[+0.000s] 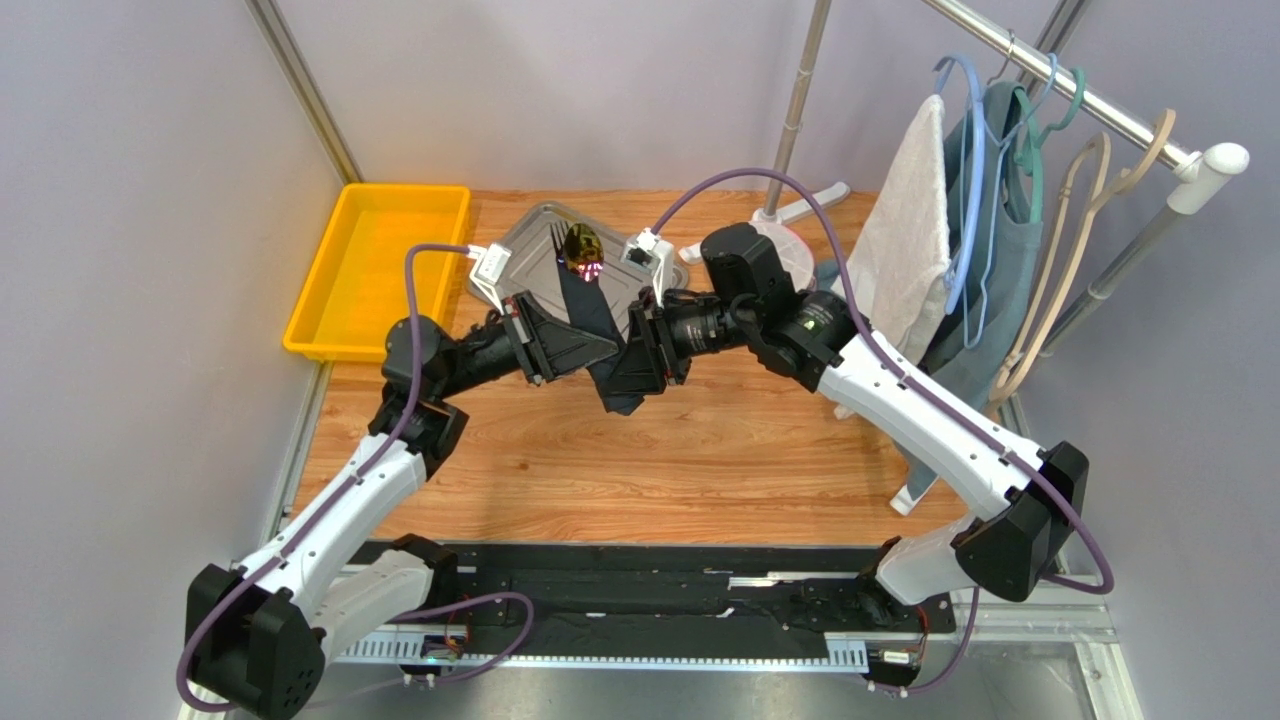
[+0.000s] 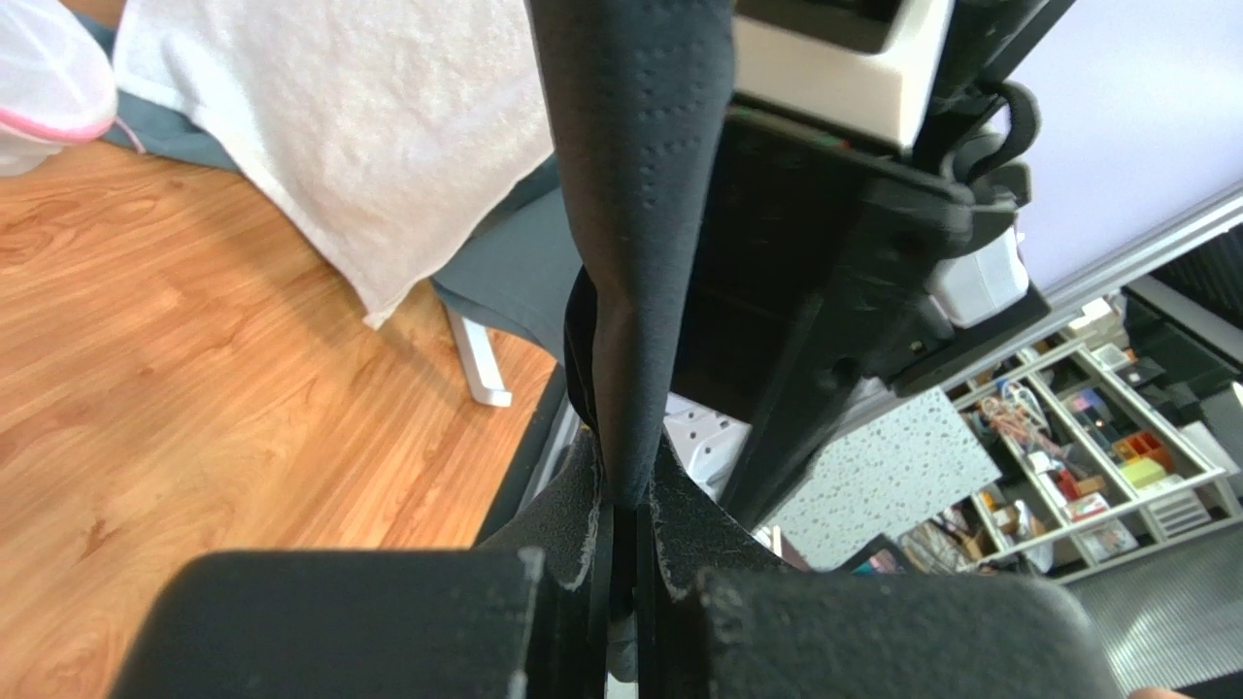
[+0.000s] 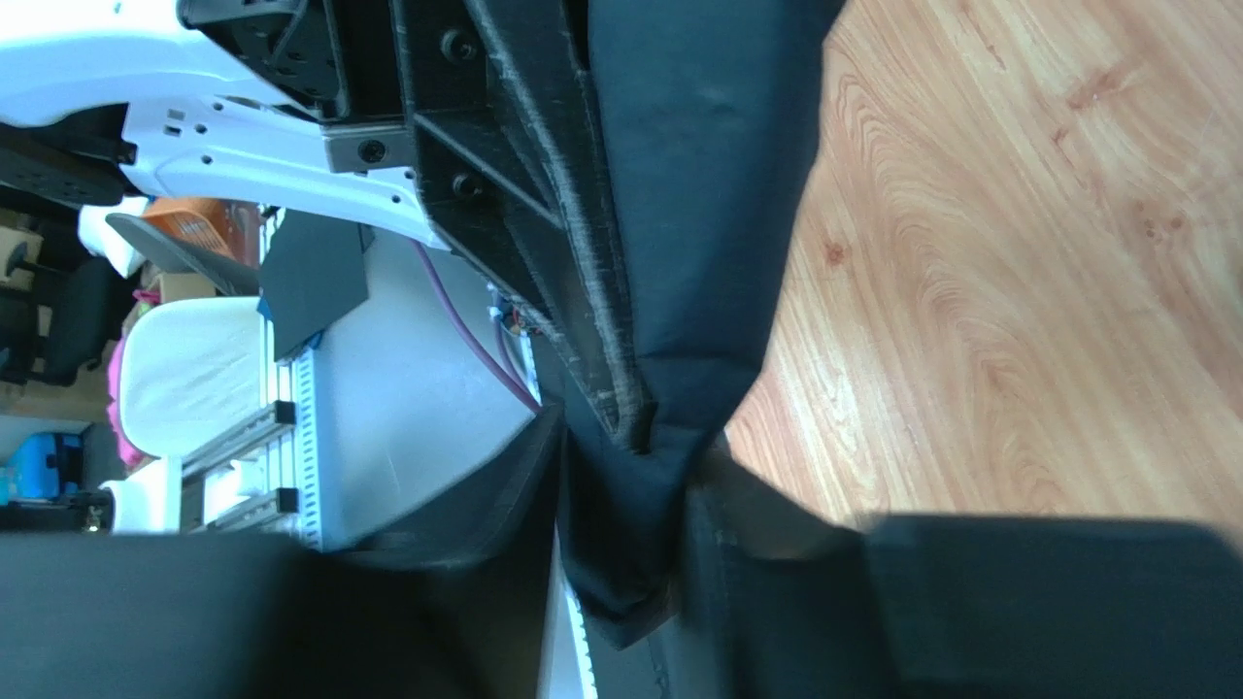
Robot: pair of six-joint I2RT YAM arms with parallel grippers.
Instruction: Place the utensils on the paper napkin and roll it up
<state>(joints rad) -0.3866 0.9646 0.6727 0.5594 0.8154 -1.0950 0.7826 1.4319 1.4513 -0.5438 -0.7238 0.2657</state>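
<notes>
The paper napkin (image 1: 595,312) is a dark narrow roll held up above the wooden table, slanting from the grey tray toward the near side. The utensils stick out of its far end: the spoon's gold bowl (image 1: 585,245) and the fork's tines (image 1: 559,236). My left gripper (image 1: 603,357) is shut on the roll's lower part; in the left wrist view the napkin (image 2: 642,219) rises straight out of the pinched left gripper (image 2: 630,503). My right gripper (image 1: 630,369) faces it. There the napkin's (image 3: 701,175) tail hangs between the right gripper's (image 3: 628,452) parted jaws, with a gap on one side.
A grey metal tray (image 1: 526,255) lies at the back under the roll's far end, with a yellow bin (image 1: 376,263) to its left. A white towel (image 1: 909,240) and hangers hang from the clothes rack (image 1: 1082,90) on the right. The rack's white foot (image 2: 474,357) stands on the table.
</notes>
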